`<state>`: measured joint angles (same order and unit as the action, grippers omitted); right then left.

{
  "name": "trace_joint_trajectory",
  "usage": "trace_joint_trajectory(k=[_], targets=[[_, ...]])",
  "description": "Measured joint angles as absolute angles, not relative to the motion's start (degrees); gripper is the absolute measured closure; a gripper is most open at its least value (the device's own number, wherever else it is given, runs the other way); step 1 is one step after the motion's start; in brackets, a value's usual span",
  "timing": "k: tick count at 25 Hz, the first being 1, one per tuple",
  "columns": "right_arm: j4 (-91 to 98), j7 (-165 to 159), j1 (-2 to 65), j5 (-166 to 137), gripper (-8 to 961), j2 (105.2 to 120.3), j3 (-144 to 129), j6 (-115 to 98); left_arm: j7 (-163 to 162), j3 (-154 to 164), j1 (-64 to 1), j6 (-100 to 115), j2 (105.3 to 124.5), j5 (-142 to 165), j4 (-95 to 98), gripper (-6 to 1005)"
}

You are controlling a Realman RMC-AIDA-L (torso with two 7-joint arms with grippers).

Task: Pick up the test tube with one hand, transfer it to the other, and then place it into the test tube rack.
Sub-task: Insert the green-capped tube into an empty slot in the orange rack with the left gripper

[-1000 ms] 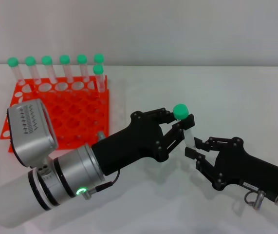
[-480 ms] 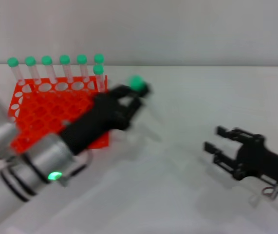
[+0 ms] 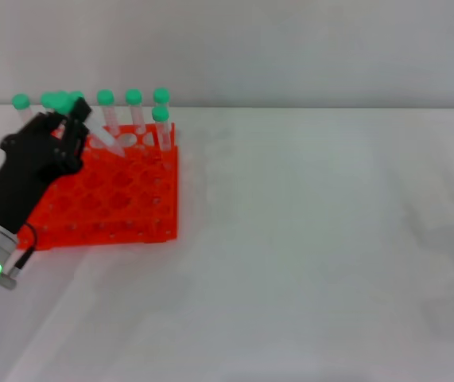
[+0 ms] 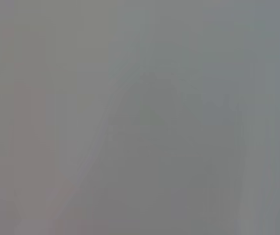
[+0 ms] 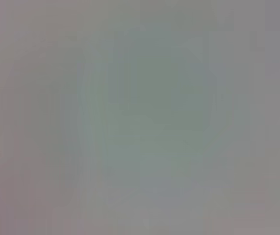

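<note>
My left gripper (image 3: 74,121), black on a forearm with a silver cuff and green light, hovers over the back left part of the orange-red test tube rack (image 3: 127,203). It is shut on the test tube (image 3: 104,138), which is tilted: its green cap is by the fingers and its clear tip slants down towards the rack's back holes. I cannot tell whether the tip is in a hole. My right gripper is out of the head view. Both wrist views show only a flat grey blur.
Several green-capped tubes (image 3: 133,107) stand upright in the rack's back row, with one more (image 3: 161,123) just in front at the right end. The white table (image 3: 314,239) spreads to the right of the rack.
My left gripper has carried the tube from the table's middle back and left to over the rack. My right gripper let go, opened and has pulled out of view.
</note>
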<state>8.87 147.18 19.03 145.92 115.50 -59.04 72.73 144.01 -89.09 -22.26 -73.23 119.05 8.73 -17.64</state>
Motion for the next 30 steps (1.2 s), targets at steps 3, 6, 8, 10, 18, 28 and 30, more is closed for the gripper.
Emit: trace_joint_trajectory(k=[3,6,8,10,18,28,30], targets=[[8.83,147.19,18.87,145.93,199,115.49,-53.27,72.89,148.41,-89.77,-22.72,-71.64,119.05,6.93,-17.6,790],[8.96,147.2,18.9,145.93,194,115.48,-49.79,73.08,152.81,-89.81,-23.91,-68.12,118.99,4.63,-17.9,790],[9.17,147.2,19.08,145.91,194,115.49,-49.34,73.2,153.91,-89.82,-24.93,-65.64,118.91,3.11,-17.91,790],[9.27,147.21,19.51,145.86,194,115.49,-49.42,73.25,154.26,-89.85,-25.96,-63.45,118.81,2.13,-17.8,790],[8.84,147.22,20.12,145.53,193,115.51,-49.65,73.3,154.51,-89.62,-31.09,-55.91,118.68,2.35,-17.83,790],[8.41,147.22,20.72,145.45,193,115.75,-49.73,73.18,152.72,-89.26,-32.74,-50.95,119.1,4.54,-18.13,790],[8.39,147.22,20.75,145.45,192,115.77,-49.71,73.13,152.52,-89.26,-32.82,-50.64,119.1,4.55,-18.13,790]])
